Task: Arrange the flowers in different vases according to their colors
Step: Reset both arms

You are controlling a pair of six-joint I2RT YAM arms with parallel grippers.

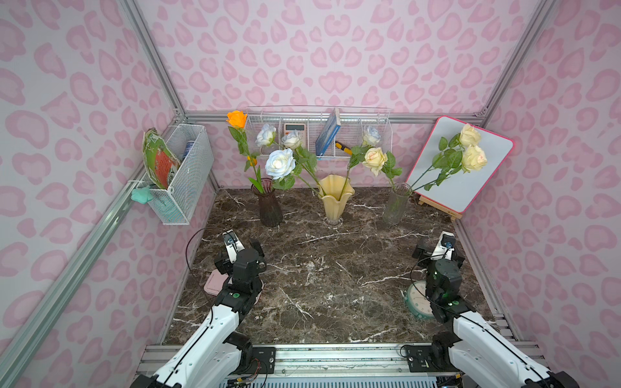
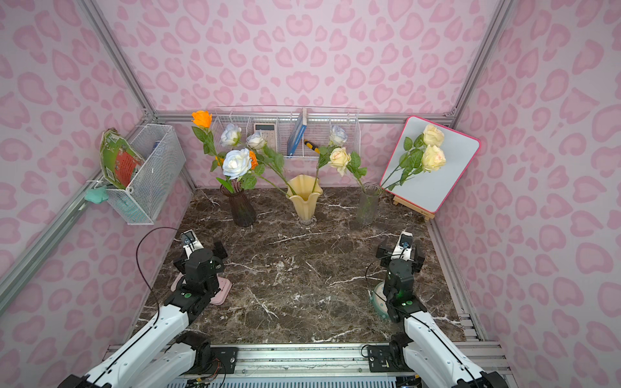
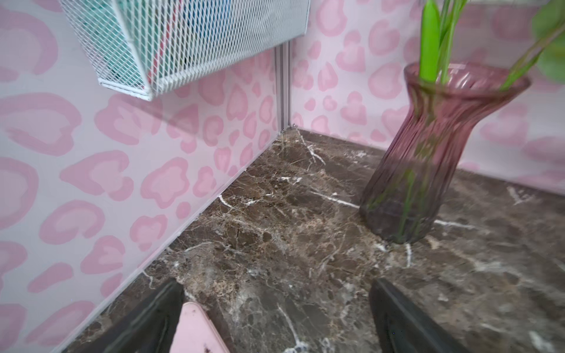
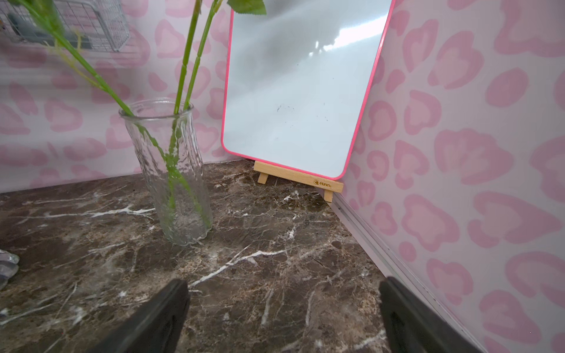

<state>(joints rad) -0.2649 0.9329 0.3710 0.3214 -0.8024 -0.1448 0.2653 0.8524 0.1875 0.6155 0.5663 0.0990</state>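
— Three vases are lined up across the middle of both top views: the purple vase [image 1: 270, 210] at left, the yellow vase [image 1: 336, 201] in the centre, the clear vase [image 1: 396, 208] at right. How are the flowers sorted?

— The cream roses [image 1: 473, 158] are gathered in the clear vase, and the smaller blue-white roses [image 1: 291, 139] are leaned out of the yellow vase. The orange rose [image 1: 237, 119] and the tulip bud [image 1: 252, 162] are held by the purple vase, while the large blue-white rose [image 1: 280, 163] appears to be rooted in the yellow one. It is judged to be rightly placed, though the rim is crowded with leaves.

— Which pincer is better placed?

— The left gripper [image 3: 276, 290], seen with jaws spread wide and nothing between them. The purple vase is set above it in the frame, well apart. The right gripper [image 4: 284, 287] is likewise wide and empty, below the clear vase at lower right. The rose's long axis is strongly slanted, tipped leftward out of the yellow vase, so a lift straight up would not be called for.

— What is stood in the way?

— The orange rose's stem is crowded just beside it, and neighbouring blue-white stems are crossed behind the bloom. The wire basket [image 1: 181, 174] is hung at left, off the likely path.
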